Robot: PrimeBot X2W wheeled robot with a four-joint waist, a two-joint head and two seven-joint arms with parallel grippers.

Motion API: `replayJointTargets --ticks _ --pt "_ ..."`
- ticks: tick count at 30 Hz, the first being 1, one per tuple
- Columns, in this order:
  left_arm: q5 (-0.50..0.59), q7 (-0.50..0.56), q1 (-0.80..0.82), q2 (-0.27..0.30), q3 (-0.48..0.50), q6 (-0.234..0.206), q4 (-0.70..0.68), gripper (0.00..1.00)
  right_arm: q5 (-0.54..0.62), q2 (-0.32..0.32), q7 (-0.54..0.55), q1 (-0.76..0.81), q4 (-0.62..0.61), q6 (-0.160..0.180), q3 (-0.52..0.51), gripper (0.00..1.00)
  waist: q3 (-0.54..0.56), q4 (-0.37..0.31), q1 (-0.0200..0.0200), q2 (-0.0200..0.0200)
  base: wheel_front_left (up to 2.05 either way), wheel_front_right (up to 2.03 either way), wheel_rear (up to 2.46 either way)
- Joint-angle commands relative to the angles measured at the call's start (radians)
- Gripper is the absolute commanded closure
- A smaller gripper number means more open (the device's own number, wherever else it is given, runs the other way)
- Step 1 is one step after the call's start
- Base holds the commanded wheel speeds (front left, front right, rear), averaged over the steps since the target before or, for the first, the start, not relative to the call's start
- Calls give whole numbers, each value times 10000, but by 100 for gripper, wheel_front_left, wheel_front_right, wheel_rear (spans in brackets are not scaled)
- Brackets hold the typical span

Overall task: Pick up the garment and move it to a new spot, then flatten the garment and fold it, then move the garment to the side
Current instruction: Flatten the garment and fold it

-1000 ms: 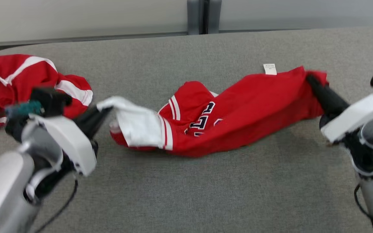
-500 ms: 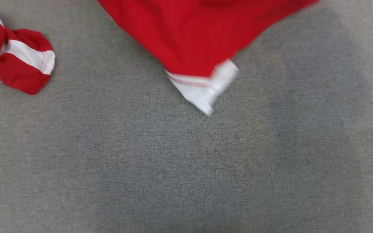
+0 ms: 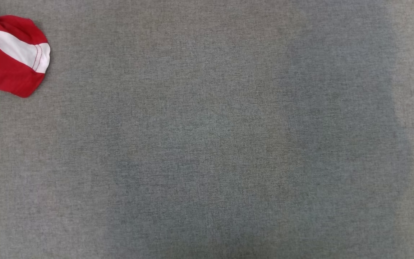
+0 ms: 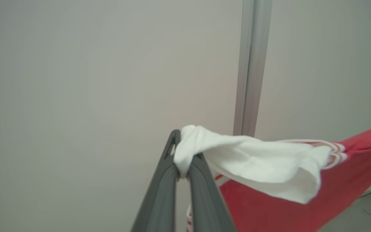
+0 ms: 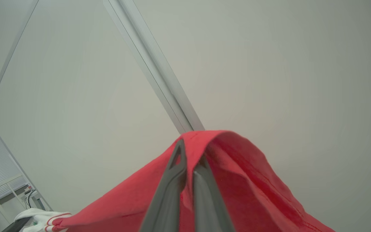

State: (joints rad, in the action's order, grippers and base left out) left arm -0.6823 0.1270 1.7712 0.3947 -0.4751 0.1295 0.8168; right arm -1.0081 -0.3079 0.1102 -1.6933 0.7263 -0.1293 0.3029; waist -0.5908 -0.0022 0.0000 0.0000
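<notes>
Two pinches hold the garment (image 4: pixel 301 196): left gripper (image 4: pixel 184 162) on its cuff (image 4: pixel 256 161), right gripper (image 5: pixel 190 161) on a red edge (image 5: pixel 227 145), best kept level and apart so cloth between hangs smooth.

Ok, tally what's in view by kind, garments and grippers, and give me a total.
Garments: 2 (held garment, loose garment on the grey surface)
Grippers: 2 (left gripper, right gripper, both shut on the held garment)
Total: 4
</notes>
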Motion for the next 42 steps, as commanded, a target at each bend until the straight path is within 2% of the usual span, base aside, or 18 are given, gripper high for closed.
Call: replayJointTargets --ticks 1,8,12,17,23,27,31,37,42 --pt "-95 -27 73 18 -62 8 41 100 -86 -96 -67 -75 32 -25 41 100 6 29 0 0 0 0 0" --pt "-1223 192 -1291 518 -1543 11 -392 100 -954 -504 405 1216 211 -25 1005 100 492 103 0 0 0 0 0" --pt "-2073 714 -2787 1160 -2475 10 -825 100 -1442 -844 1163 2830 45 -25 2012 100 1335 59 0 0 0 0 0" --pt "-3628 2155 -5046 1866 -3259 12 -1685 100 -2121 -1294 2214 5017 -273 -25 3204 100 2738 -4 0 0 0 0 0" --pt "-5326 4080 -7752 2870 -3839 -1 -3390 100 -2917 -1918 3402 7320 -847 -25 4305 100 4239 -17 0 0 0 0 0" --pt "-6481 5311 -9389 3585 -4108 -416 -4983 100 -3292 -2447 4189 8562 -1297 -25 4910 100 4944 11 0 0 0 0 0" --pt "-7550 6346 -10766 4475 -4358 -1046 -6933 100 -3592 -3047 5065 9638 -1687 -25 5373 100 5408 44 0 0 0 0 0" --pt "-8824 7158 -12426 5875 -4668 -1842 -9645 100 -3905 -3985 6186 11000 -2524 -24 5736 100 5626 12 0 0 0 0 0" --pt "-9604 7277 -13427 6650 -4842 -2254 -11081 100 -4140 -4807 7099 12026 -3380 -22 5848 100 5663 -50 0 0 0 0 0"
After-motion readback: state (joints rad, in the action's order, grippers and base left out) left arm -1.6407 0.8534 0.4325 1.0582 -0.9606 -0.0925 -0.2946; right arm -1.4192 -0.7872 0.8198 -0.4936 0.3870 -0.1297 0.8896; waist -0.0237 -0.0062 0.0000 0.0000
